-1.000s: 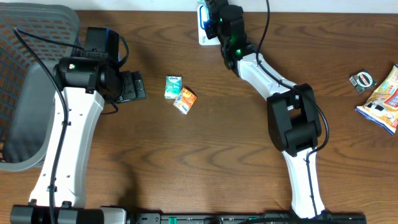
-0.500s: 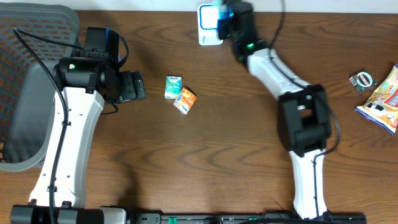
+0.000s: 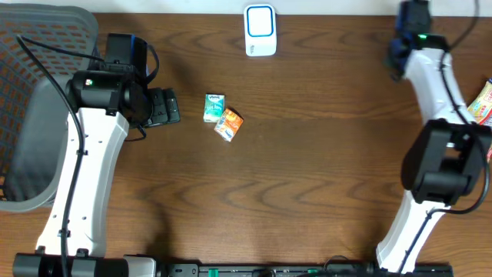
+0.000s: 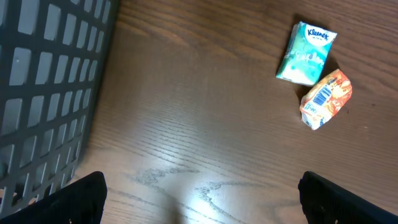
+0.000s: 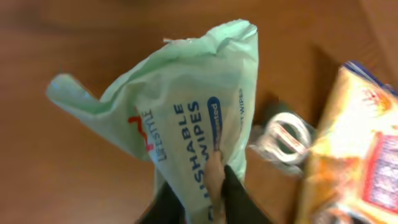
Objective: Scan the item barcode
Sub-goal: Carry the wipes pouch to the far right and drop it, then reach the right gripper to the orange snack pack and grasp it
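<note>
Overhead, my right arm (image 3: pixel 432 77) is reaching toward the table's far right corner, well apart from the scanner (image 3: pixel 260 31). From the left wrist, my left gripper (image 4: pixel 200 190) is hanging spread wide (fingers at both lower corners) near a Kleenex pack (image 4: pixel 306 53). From the right wrist, my right gripper (image 5: pixel 202 194) is pinching the flushable wipes pack (image 5: pixel 186 112) beside a snack bag (image 5: pixel 354 155).

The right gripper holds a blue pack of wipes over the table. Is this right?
No. The pack of wipes in the right gripper is pale green, not blue; the right wrist view shows it. It is held over the table.
</note>
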Tool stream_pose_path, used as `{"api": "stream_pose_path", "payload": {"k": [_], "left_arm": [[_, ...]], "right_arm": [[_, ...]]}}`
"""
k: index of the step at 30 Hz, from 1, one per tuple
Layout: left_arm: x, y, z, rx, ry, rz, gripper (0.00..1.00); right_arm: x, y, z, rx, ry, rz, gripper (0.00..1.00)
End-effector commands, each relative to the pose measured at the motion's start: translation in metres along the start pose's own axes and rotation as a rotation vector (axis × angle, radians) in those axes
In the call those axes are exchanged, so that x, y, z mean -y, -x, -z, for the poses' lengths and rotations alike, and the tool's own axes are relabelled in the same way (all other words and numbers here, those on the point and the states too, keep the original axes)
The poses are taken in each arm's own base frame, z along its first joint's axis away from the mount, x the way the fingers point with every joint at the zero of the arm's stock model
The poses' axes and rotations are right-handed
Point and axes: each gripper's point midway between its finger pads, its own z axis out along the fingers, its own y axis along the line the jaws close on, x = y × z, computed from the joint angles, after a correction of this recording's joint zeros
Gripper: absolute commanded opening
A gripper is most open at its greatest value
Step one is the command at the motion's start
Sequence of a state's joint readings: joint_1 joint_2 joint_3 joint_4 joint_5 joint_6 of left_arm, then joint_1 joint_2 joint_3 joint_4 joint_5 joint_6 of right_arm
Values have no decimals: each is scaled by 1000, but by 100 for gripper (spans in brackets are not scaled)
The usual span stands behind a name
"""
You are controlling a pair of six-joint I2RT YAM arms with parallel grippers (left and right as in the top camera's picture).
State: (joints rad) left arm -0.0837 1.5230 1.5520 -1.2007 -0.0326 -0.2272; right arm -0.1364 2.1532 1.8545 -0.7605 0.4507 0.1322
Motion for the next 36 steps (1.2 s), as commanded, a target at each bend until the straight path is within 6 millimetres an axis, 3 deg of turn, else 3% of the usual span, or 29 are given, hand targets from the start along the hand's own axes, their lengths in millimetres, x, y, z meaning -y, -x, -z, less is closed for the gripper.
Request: {"api": "stream_pose_path", "payload": {"k": [1,2,4,7,10,13,17,23,24,26,31,36], "left_arm": [[-3,0,-1,-3,13,-9,98],[-3,0,-1,-3,13,-9,98],[-3,0,-1,-3,13,-9,98],[-3,0,-1,-3,13,-9,98],[-3,0,-1,-3,13,-9,97],[-3,0,-1,-3,13,-9,98],[-3,0,-1,-3,13,-9,97],[-3,0,-1,-3,13,-9,97],[-3,0,-1,-3,13,-9,98],[-3,0,-1,-3,13,-9,98],[-3,0,-1,-3,13,-9,98],[-3,0,-1,-3,13,-9,97]], "right_arm": [[32,-12,-14,-60,-50,-49,46],[36,-16,-18,-83,-23,-92,82],[29,-22,-21,-117,64,-128,99],[-3,-28,-15,-167,291,-150,99],[-42,-30,2,-203,520,-154,99],[-101,-33,48,-251,867,-138,99],[-150,-45,94,-288,1082,-43,99],[-235,-103,159,-320,1164,280,91],[-241,-108,163,-322,1161,300,91],[-267,-131,183,-322,1143,395,82],[-310,-175,221,-309,1113,543,67],[-332,-209,235,-333,931,481,58]]}}
